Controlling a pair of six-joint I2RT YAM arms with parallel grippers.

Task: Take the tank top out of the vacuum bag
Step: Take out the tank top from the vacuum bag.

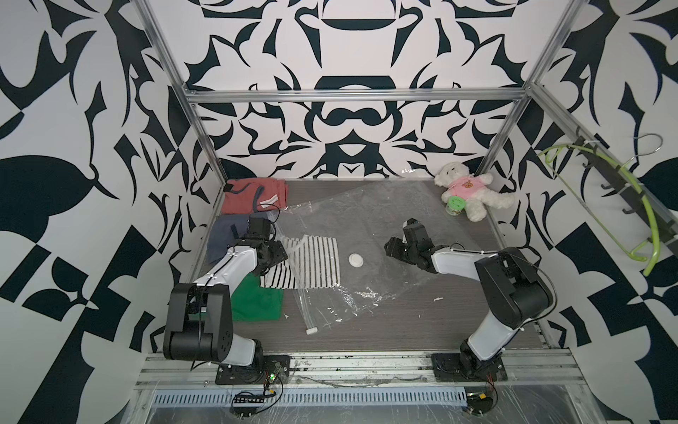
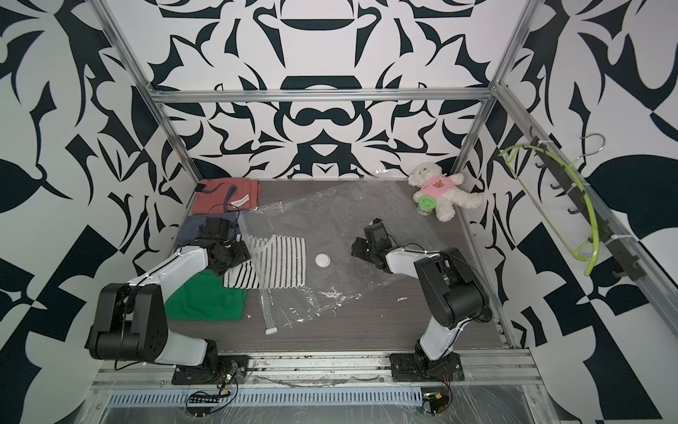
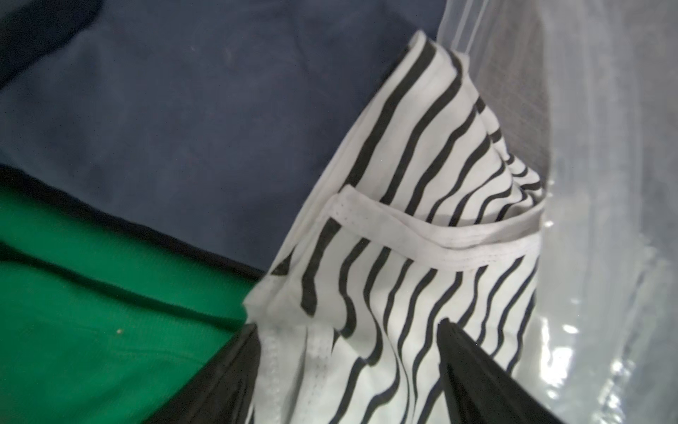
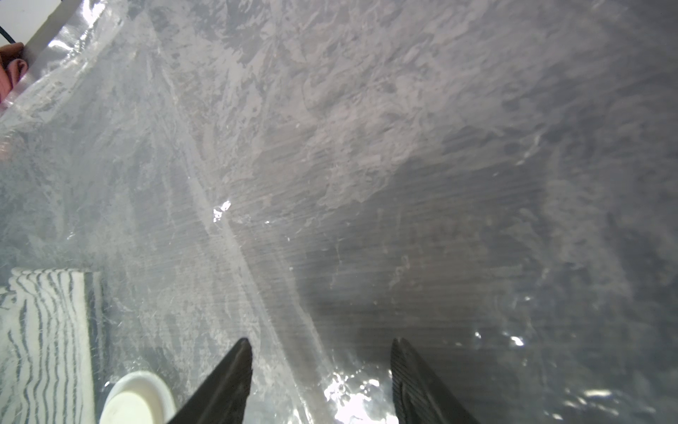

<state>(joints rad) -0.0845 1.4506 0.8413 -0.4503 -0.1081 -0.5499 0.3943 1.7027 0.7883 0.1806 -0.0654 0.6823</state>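
The black-and-white striped tank top lies partly inside the clear vacuum bag. Its left end sticks out past the zip strip. My left gripper is at that end, open, its two fingers standing wide on either side of the striped cloth. The bag's round white valve sits beside the tank top, and the white slider clip is at the near end of the strip. To the right of the valve, my right gripper is open over bare plastic.
A red garment, a navy one and a green one lie along the left side. A white teddy bear and a green-lidded jar sit at the back right. A green hanger hangs on the right rail.
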